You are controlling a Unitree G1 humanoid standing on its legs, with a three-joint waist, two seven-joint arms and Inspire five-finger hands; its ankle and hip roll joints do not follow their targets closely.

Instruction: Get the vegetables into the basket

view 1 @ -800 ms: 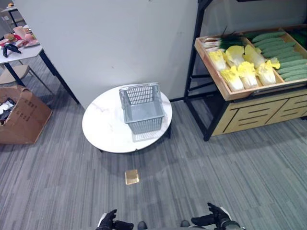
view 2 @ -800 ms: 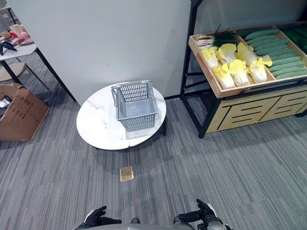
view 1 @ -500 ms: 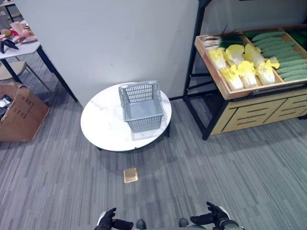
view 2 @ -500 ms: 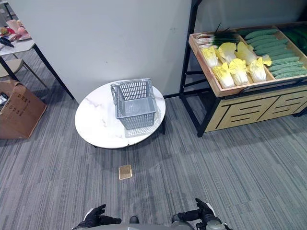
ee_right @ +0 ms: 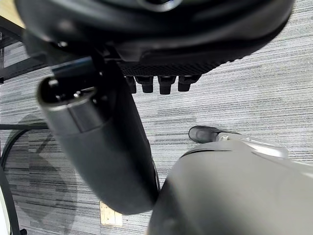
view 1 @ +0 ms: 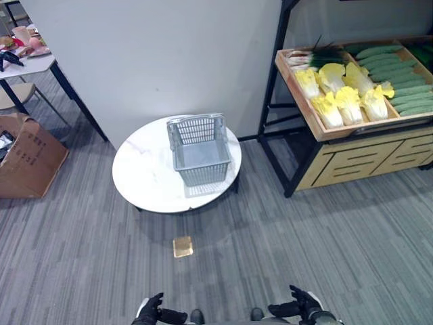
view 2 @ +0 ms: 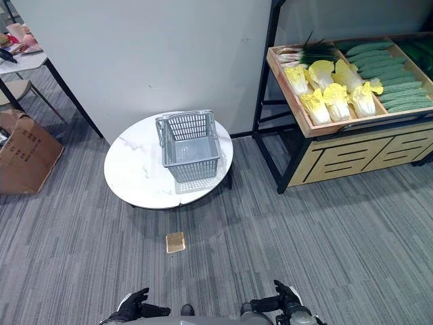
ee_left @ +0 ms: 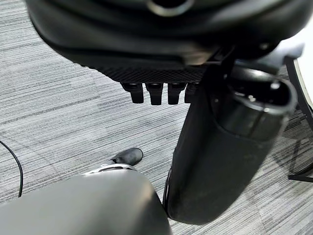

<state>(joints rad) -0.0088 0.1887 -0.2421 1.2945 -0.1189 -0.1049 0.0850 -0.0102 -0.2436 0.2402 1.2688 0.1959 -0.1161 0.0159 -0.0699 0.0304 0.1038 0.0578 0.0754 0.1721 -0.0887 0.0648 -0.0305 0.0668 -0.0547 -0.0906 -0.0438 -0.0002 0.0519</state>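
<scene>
Your view has slid slightly; nothing itself moved. You see the grey plastic basket (view 1: pixel 199 149) on the round white marble desk (view 1: pixel 145 176), long axis pointing away. Yellow cabbages (view 1: pixel 342 95) lie in the wooden crate (view 1: pixel 318 125). Left hand (view 1: pixel 154 313) and right hand (view 1: pixel 298 309) hang low, fingers relaxed, empty.

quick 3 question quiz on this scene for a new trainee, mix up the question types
1. True or false: the grey basket on the round white table already holds vegetables.
2. Multiple choice: in the wooden crate, the yellow cabbages lie (A) between the spring onions and the cucumbers, (B) on top of the cucumbers, (C) on the carpet.
3. Fill in: the left hand and the right hand hang low near the robot, each holding ____.

Key
1. False: it looks empty.
2. A.
3. Nothing; both hands are open.
</scene>
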